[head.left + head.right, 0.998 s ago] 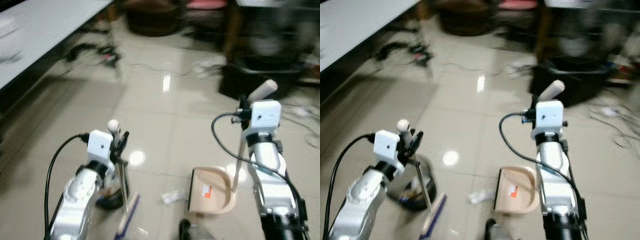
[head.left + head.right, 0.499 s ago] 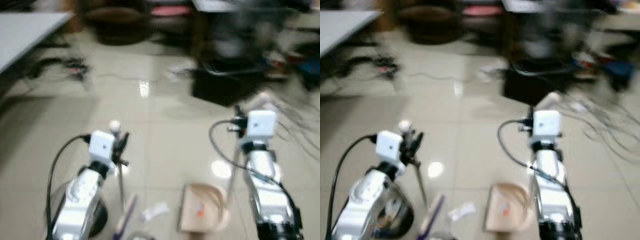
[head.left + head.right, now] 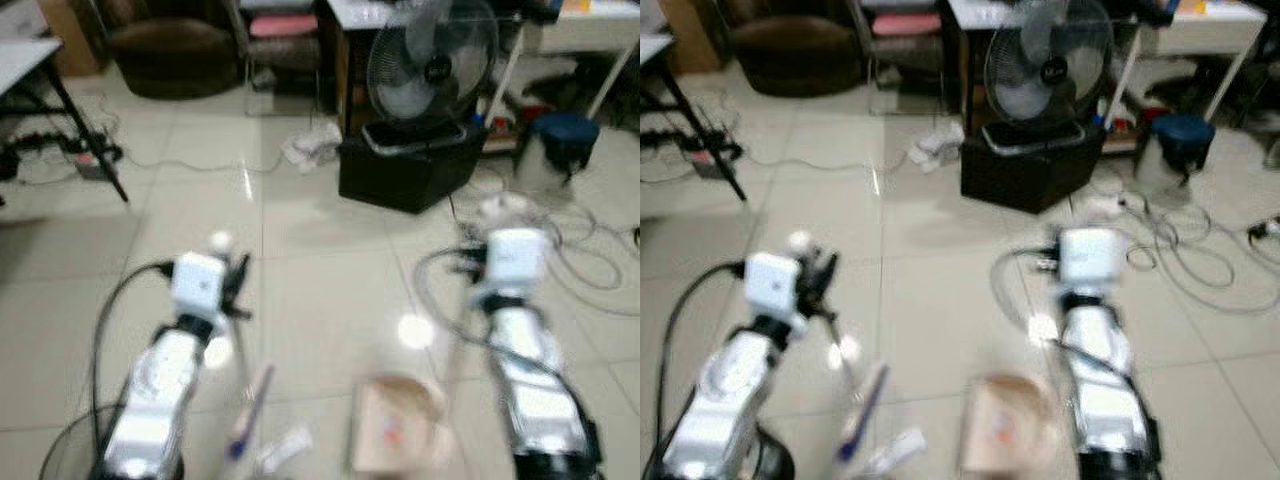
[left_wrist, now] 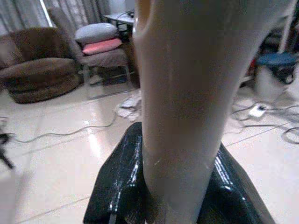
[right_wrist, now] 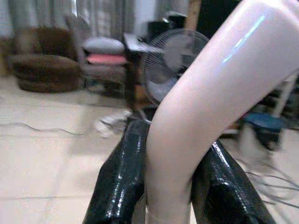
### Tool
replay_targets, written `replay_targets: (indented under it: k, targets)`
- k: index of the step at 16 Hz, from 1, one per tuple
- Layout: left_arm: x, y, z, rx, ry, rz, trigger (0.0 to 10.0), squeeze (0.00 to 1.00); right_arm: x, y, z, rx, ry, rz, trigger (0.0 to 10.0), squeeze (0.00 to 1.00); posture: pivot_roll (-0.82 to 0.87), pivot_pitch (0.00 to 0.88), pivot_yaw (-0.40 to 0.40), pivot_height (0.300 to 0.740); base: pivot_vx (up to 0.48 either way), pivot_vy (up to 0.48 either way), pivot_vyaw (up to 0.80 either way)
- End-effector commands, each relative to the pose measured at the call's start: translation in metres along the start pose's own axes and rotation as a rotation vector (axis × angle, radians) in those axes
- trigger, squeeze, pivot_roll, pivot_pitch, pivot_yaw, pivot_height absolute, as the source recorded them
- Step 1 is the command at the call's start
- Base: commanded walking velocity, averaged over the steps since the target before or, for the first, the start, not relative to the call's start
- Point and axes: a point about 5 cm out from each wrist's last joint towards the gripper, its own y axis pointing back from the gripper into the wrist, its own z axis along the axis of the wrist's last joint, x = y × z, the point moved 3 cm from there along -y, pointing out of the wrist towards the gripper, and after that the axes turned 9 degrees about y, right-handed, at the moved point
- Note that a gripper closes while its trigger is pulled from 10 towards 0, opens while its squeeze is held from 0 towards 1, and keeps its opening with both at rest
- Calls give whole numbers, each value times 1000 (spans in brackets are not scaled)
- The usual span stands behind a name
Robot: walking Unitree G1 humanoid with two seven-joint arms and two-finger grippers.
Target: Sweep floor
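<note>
My left gripper (image 3: 236, 287) is shut on the thin broom handle (image 4: 182, 93), whose rounded top (image 3: 220, 240) sticks up above it. The blurred purple-edged broom head (image 3: 250, 412) rests on the tiles below. My right gripper (image 3: 487, 232) is shut on the pale dustpan handle (image 5: 201, 112); black fingers (image 5: 122, 177) press on both sides of it. The beige dustpan (image 3: 393, 437) lies on the floor between my arms. A white paper scrap (image 3: 286, 447) lies beside the broom head.
A standing fan (image 3: 430, 55) on a black box (image 3: 408, 165) is ahead, with crumpled white litter (image 3: 312, 147) beside it. Cables (image 3: 590, 262) loop on the floor at right near a blue bin (image 3: 565, 135). A brown sofa (image 3: 170, 45) stands far left; a black bin rim (image 3: 60, 462) is at lower left.
The whole view has swung to the right, bringing the fan, black box and blue bin into sight. Both grippers keep their hold on the broom and dustpan handles.
</note>
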Motion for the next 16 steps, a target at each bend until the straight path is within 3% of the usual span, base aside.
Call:
replay_targets:
  k: [1,6,7,9,14,16]
  targets:
    - [1,0,1,2,-38,8,10000,0,-8,1,-2,-8,13,-20,10000,0,-10,53,56,740,0,0,0]
    - [4,-4,-7,26,-87,25,10000,0,-8,-7,-11,-45,129,-16,10000,0,7,94,61,740,0,0,0]
    - [5,-10,-13,23,-59,52,10000,0,-7,-11,-8,-115,114,-11,10000,0,17,129,57,740,0,0,0]
    - [3,-14,-18,11,-18,69,10000,0,-5,-15,-8,-151,111,-8,10000,0,24,167,57,740,0,0,0]
    - [-2,-19,-33,17,-2,115,10000,0,20,-17,-27,-135,116,88,10000,0,22,261,40,740,0,0,0]
    - [0,-21,-39,3,-13,161,10000,0,39,-18,-27,-161,101,122,10000,0,15,282,32,740,0,0,0]
